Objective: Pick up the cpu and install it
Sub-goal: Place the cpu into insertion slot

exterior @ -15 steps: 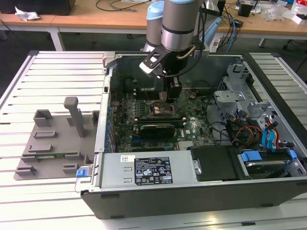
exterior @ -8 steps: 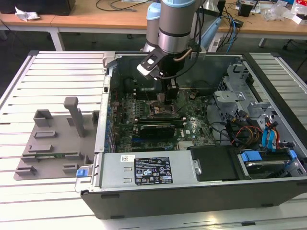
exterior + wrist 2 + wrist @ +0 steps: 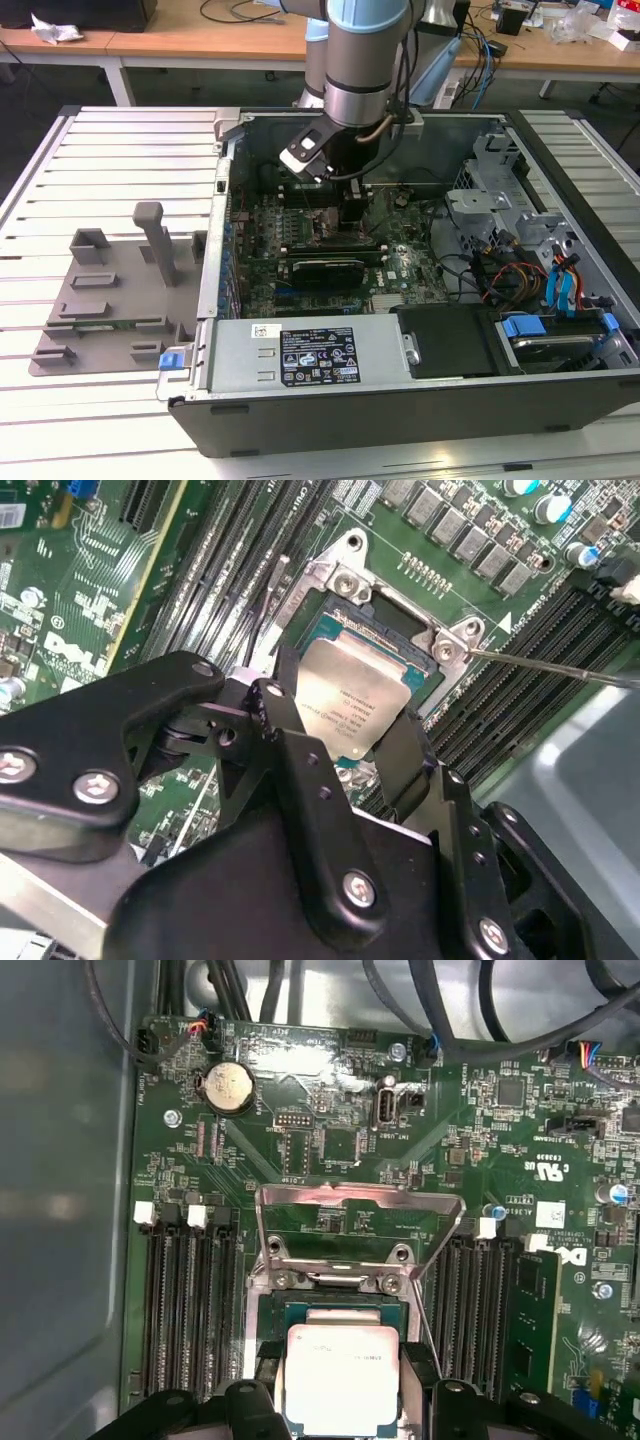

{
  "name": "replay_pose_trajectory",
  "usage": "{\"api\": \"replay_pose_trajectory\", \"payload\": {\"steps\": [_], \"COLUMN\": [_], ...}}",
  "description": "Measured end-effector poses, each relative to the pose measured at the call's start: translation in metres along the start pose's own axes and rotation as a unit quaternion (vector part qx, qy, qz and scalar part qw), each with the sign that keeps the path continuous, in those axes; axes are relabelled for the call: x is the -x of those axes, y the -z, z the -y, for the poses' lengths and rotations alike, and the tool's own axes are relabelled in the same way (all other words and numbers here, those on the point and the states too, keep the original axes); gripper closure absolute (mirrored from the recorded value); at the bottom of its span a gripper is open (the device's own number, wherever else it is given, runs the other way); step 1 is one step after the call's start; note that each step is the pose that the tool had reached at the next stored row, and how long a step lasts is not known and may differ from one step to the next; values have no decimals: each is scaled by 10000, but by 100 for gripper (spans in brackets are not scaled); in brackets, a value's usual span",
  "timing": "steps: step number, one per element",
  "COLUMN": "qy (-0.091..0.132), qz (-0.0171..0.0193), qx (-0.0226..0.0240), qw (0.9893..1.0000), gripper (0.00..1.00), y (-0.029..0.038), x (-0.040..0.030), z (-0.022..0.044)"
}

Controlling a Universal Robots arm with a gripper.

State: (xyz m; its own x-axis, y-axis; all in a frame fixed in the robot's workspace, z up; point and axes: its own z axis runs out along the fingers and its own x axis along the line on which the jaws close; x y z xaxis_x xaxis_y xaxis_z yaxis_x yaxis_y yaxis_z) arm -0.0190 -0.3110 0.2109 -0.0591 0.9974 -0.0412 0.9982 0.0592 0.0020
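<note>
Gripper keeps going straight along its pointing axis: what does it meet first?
Likely the square black-framed socket on the green motherboard, right beneath the small silver-topped square cpu that the gripper clamps; the remaining gap is unclear.

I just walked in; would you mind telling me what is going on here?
The robot arm reaches into an open computer case. Its claw is shut on the cpu, holding it at the motherboard's open socket, whose metal retention plate is flipped up. Whether the chip is fully seated is unclear.
</note>
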Motion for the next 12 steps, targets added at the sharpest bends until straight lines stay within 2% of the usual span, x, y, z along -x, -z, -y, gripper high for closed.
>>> {"api": "replay_pose_trajectory", "payload": {"steps": [1, 2, 12], "qy": [-47, -48, -133], "qz": [0, -3, -7], "qx": [-2, -2, -5], "qw": [10000, 10000, 9999], "gripper": [45, 45, 45], "y": [-47, -62, -119], "x": [-3, -4, -14], "z": [14, 14, 15]}}
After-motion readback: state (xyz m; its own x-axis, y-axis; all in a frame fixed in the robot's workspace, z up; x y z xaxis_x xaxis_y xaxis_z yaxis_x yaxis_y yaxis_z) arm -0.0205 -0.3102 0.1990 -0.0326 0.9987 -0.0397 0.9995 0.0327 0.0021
